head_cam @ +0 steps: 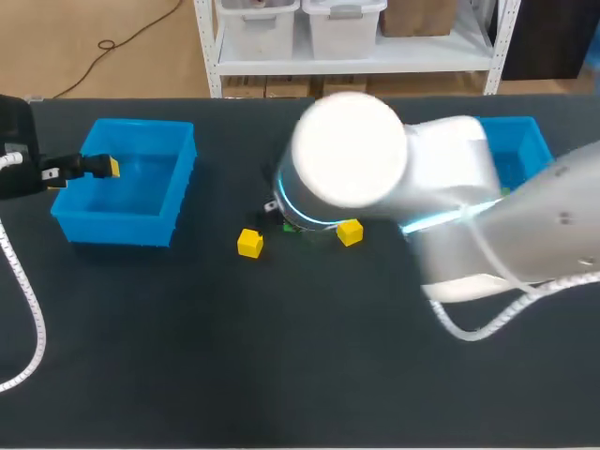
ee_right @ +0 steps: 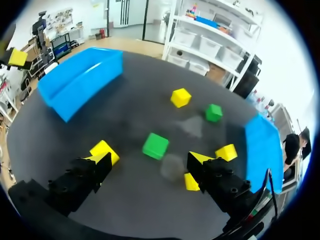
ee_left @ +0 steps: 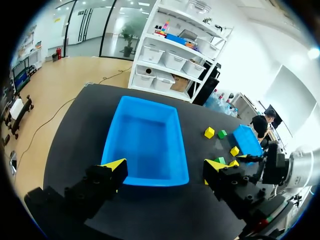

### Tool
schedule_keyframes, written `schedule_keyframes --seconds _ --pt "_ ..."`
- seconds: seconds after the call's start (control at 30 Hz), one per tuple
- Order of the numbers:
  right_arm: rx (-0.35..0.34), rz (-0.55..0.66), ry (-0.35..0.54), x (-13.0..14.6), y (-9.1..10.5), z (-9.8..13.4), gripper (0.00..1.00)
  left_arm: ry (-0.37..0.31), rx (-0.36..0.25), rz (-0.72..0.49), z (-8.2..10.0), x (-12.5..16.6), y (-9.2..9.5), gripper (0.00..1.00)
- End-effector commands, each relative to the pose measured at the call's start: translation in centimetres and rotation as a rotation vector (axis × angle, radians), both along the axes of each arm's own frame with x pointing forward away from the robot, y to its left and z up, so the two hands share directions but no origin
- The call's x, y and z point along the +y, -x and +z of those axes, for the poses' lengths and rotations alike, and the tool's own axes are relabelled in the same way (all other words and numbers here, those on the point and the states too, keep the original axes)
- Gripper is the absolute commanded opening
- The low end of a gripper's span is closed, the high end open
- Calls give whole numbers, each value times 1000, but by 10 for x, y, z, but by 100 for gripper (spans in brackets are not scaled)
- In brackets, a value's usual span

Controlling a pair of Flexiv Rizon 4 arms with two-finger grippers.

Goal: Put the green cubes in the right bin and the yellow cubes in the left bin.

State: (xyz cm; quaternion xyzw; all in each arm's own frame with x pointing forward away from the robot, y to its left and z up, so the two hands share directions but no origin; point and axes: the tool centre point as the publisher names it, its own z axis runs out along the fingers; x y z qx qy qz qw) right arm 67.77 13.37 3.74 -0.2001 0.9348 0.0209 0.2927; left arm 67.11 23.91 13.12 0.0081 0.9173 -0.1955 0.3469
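1. L pincer (ee_left: pixel 166 166) hangs over the left bin (ee_left: pixel 145 137), fingers wide apart, gripping nothing.
2. Head view: L pincer is above the bin's outer half, w/ the arm coming in from the counter's (head_cam: pixel 281 375) left edge.
3. R pincer (ee_right: pixel 151 161) is above mid-counter, fingers also wide, holding nothing.
4. Green cube (ee_right: pixel 155 145) lies flat on the counter under R pincer, in the gap btw the fingers & touched by neither.
5. 1st yellow cube (ee_right: pixel 104 150) sits just beside one fingertip. 2nd yellow cube (ee_right: pixel 190 181) sits right by the other finger; can't tell if they touch.
6. 3rd yellow cube (ee_right: pixel 226 151) is near that same finger, on the right bin's (ee_right: pixel 260 145) side.
7. Further ahead of R pincer: 4th yellow cube (ee_right: pixel 180 97) & 2nd green cube (ee_right: pixel 213 112), near each other but apart.
8. All 6 cubes lie on the counter btw the 2 bins.
9. Head view: R arm covers much of the right bin & most of the cubes.
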Motion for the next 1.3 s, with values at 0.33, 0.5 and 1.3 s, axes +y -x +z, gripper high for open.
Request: schedule_keyframes --seconds 0.33,0.5,1.3 --pt "118 -6 -13 10 -26 -26 100 -10 5 8 1 -3 -1 100" --pt "129 -27 -13 6 -31 -33 100 -10 5 8 1 -3 -1 100" --pt "95 -115 2 -6 -33 -47 0 -10 5 8 1 -3 -1 100"
